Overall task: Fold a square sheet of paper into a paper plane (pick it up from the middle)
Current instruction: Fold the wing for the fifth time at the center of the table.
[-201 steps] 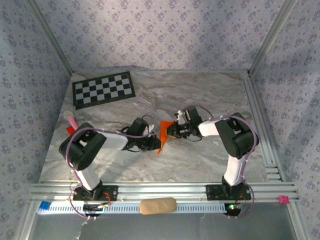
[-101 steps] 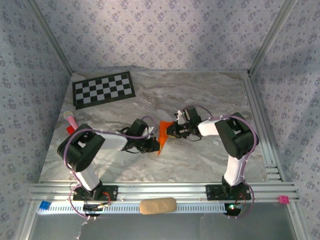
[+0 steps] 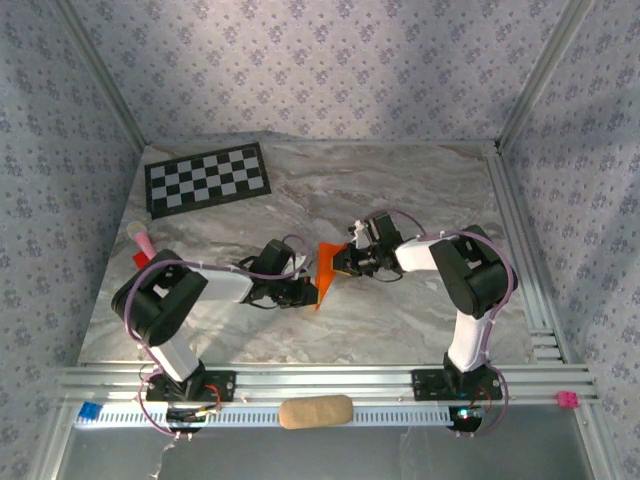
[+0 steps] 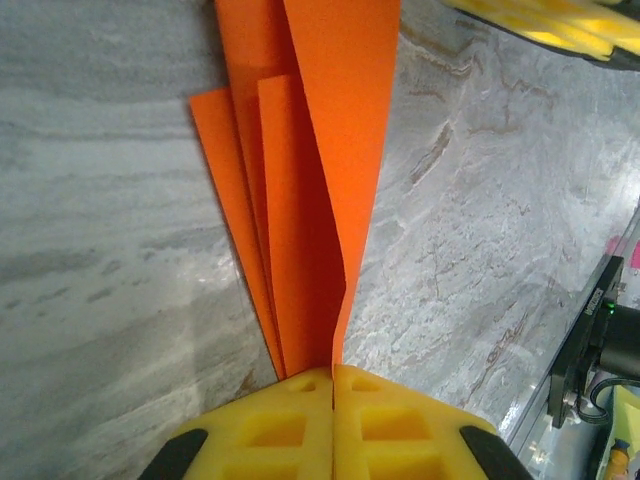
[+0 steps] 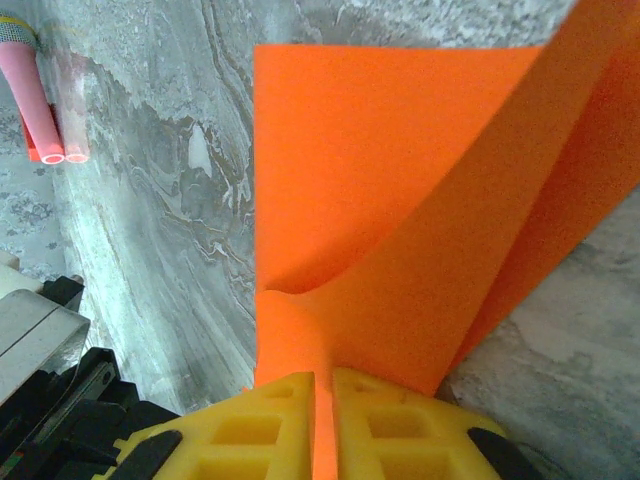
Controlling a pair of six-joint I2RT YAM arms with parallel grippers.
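The left tool [image 4: 333,375] is clenched, its two yellow pads pressed together on the narrow end of the orange paper [image 4: 320,200], which enters the seam between them. From there the paper fans out in several creased layers, the outer flaps lying against the marble desk [image 3: 400,190] and one layer standing on edge. The right tool [image 5: 322,378] is also clenched on the same paper, one thin fold caught between its yellow pads, with a broad flap curving up and away from the grip.

In the top view the two tools face each other near the middle of the desk with the paper between them, a slim upright orange shape. A checkerboard sheet [image 3: 208,178] lies flat at the far left corner, well apart. A small red and pink object [image 3: 140,245] sits near the left edge. A tan oblong pad [image 3: 316,411] rests on the front rail between the arm bases.
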